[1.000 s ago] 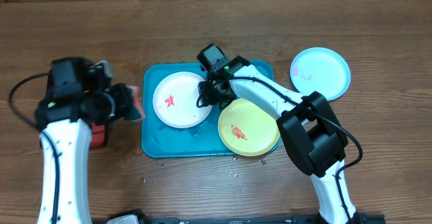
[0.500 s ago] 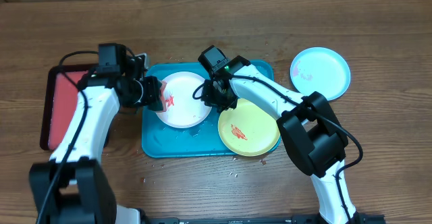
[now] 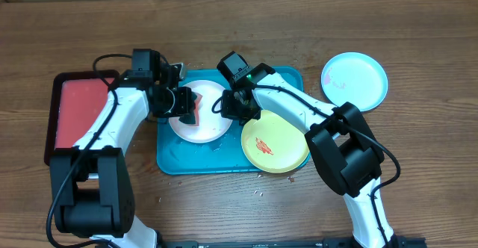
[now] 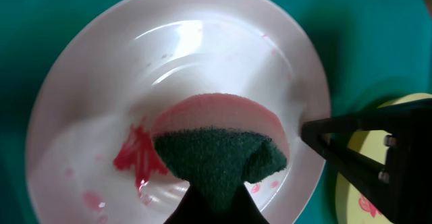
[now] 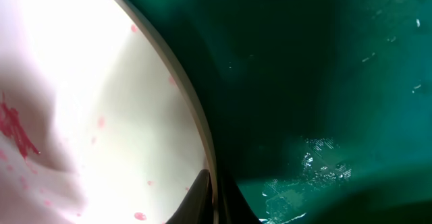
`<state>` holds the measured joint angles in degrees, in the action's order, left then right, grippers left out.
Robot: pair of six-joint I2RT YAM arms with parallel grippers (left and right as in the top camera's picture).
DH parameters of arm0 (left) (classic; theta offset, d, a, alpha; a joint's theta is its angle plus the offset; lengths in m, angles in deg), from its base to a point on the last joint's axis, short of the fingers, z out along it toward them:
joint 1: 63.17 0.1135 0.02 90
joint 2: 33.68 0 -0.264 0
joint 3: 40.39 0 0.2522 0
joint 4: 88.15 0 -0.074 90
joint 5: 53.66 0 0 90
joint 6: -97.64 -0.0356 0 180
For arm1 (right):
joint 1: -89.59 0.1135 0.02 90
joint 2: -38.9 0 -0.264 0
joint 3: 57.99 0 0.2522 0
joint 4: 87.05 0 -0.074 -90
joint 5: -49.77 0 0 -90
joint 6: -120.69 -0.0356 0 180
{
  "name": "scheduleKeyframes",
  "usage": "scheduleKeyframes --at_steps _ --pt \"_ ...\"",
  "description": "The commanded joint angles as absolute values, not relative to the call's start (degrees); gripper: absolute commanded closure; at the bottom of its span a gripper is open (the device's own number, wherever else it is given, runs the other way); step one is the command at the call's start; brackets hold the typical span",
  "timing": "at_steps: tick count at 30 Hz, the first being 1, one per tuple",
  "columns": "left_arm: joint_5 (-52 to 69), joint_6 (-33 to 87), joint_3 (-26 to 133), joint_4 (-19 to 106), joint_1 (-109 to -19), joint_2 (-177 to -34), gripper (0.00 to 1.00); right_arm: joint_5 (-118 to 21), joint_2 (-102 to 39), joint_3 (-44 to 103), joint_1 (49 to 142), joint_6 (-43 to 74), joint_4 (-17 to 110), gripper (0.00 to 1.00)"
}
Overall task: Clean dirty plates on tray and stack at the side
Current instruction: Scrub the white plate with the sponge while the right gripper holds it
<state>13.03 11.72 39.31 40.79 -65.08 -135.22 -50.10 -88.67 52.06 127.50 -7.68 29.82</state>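
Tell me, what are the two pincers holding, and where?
Left pincer grips a sponge by one end; right pincer pinches the white plate at its rim.

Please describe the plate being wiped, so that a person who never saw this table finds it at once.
Find the turquoise tray in the middle of the wooden table. Of the two plates on it, the white plate lies left, under the sponge. The yellow-green plate beside it has no sponge.
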Motion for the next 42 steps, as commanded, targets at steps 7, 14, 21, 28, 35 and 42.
scheduleKeyframes --at_steps 7,14,21,28,35,42 --pt "11.6 12.5 39.1 42.5 -66.4 -138.3 0.96 -47.1 -89.3 51.3 126.2 3.5 28.4 0.96" --pt "11.6 13.1 39.1 41.7 -66.6 -141.8 0.96 -47.2 -89.3 51.3 124.0 4.0 28.0 0.96" --pt "7.2 17.1 39.1 43.9 -67.4 -142.8 0.96 -47.3 -89.3 51.3 124.6 4.2 28.7 0.96" --pt "5.5 22.0 39.1 45.5 -69.8 -142.7 0.96 -47.3 -89.3 51.3 125.4 4.2 29.8 0.96" --pt "23.1 36.3 39.1 43.5 -71.8 -142.8 0.96 -47.3 -89.3 51.3 125.4 4.1 29.8 0.96" --pt "39.8 44.5 39.0 41.3 -74.4 -142.8 0.96 -47.3 -89.3 51.3 125.4 4.1 29.7 0.96"
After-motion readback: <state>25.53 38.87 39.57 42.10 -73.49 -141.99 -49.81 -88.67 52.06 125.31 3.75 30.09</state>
